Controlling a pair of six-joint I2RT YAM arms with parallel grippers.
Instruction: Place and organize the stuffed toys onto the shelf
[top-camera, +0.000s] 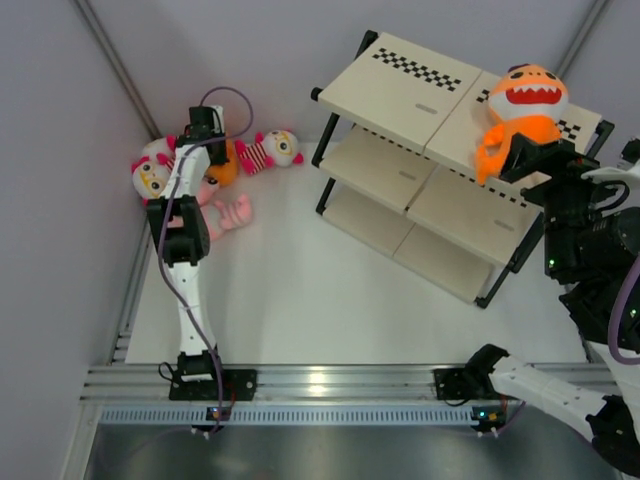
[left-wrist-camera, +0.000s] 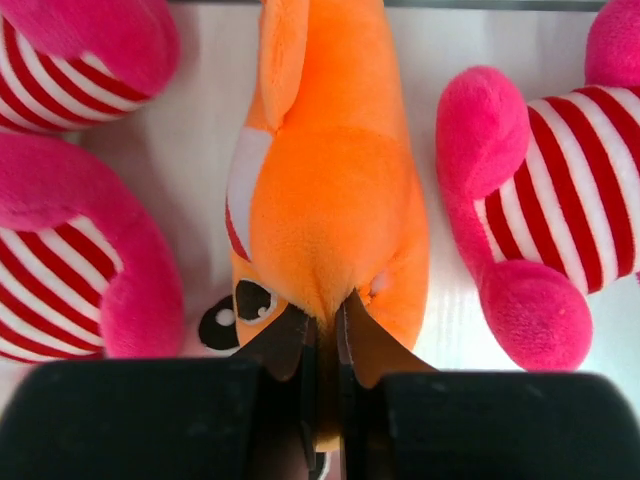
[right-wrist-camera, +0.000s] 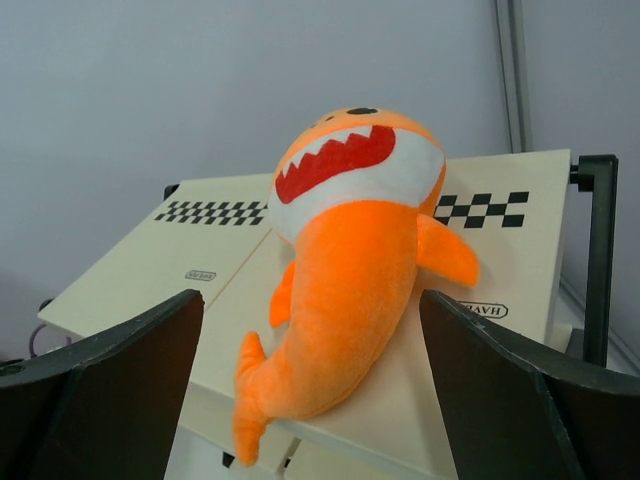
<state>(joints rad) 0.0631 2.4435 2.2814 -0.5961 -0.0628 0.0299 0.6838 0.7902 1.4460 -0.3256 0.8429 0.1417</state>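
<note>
The left gripper (left-wrist-camera: 325, 322) is pinched closed on an orange shark (left-wrist-camera: 330, 180), a striped doll (left-wrist-camera: 70, 280) at each side of it. The right gripper (right-wrist-camera: 310, 295) stands wide open; just ahead, between its fingers, a second orange shark (right-wrist-camera: 350, 250) lies on the shelf (right-wrist-camera: 200, 255) top board.

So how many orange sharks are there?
2. One orange plush shark lies atop the cream shelf; the other shark lies on the table, pinched by the left gripper.
</note>
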